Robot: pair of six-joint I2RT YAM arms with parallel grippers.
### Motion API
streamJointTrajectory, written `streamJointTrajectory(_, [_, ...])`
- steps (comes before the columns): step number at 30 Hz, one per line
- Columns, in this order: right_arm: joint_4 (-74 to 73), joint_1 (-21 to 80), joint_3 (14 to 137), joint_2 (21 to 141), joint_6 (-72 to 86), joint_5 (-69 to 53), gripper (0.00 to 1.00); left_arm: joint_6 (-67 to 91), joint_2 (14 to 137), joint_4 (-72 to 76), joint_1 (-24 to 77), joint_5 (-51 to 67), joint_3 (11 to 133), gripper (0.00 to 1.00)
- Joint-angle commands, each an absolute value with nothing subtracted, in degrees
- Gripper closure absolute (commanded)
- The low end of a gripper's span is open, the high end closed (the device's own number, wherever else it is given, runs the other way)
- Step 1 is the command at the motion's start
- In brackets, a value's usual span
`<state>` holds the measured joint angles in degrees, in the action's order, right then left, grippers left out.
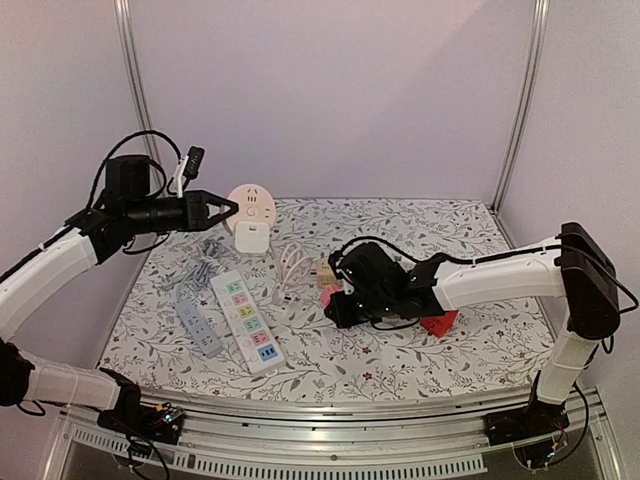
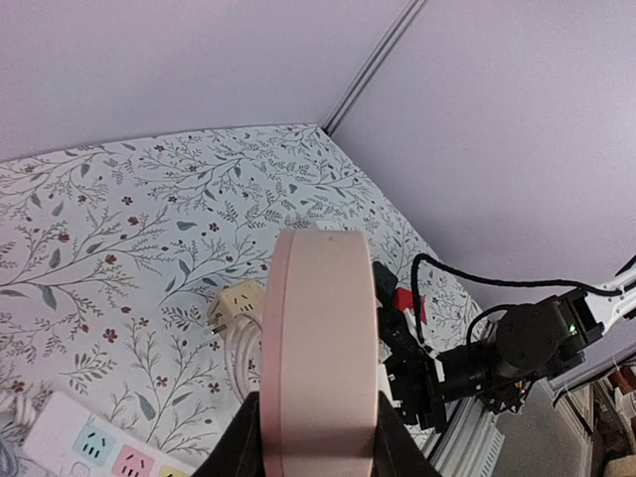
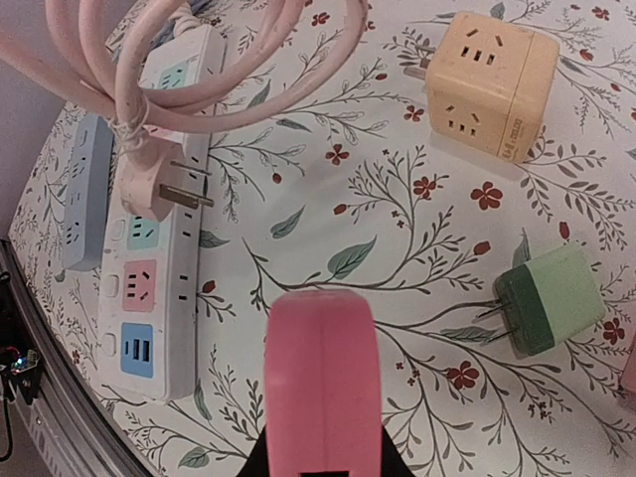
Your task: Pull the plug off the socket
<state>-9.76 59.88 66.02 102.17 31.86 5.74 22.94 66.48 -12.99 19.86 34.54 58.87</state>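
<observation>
Left gripper [image 1: 226, 210] clamps the round pink socket [image 1: 252, 203], held up far left, a white cube plug [image 1: 252, 240] just beneath. Right gripper [image 1: 335, 298], closed on a pink block [image 3: 320, 378], sits well to its right, lower.

- Top view: fixed above and behind both arm bases, looking down over the whole desk [image 1: 350, 365].
- Left wrist view: raised, facing across the desk toward the right arm [image 2: 517, 348], with a round pink socket [image 2: 318, 358] close before it.
- Right wrist view: low, facing down, a pink piece [image 3: 323, 378] nearest; the white power strip [image 3: 149, 288] and beige cube adapter [image 3: 492, 84] appear in all three.
</observation>
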Motion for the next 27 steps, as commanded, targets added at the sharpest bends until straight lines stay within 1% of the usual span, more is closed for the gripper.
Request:
streamJointTrajectory(1, [-6.4, 59.9, 64.9, 103.9, 35.8, 2.8, 0.94, 22.1, 65.5, -11.9, 19.9, 31.6, 58.8, 1.0])
streamJointTrajectory(8, [-6.3, 59.9, 63.6, 106.0, 36.6, 5.3, 0.79, 22.6, 66.5, -11.7, 19.9, 32.5, 58.8, 1.0])
streamJointTrajectory(19, [-7.5, 59.9, 62.4, 106.1, 36.5, 8.8, 0.63, 23.6, 67.8, -11.2, 19.9, 34.2, 58.8, 1.0])
streamJointTrajectory(25, [-7.4, 60.0, 59.8, 101.1, 34.2, 12.7, 0.47, 24.4, 69.5, -11.6, 20.0, 35.5, 59.2, 1.0])
streamJointTrajectory(27, [-6.9, 61.1, 59.4, 98.3, 29.8, 13.5, 0.47, 24.9, 71.4, -13.3, 20.2, 35.8, 60.2, 1.0])
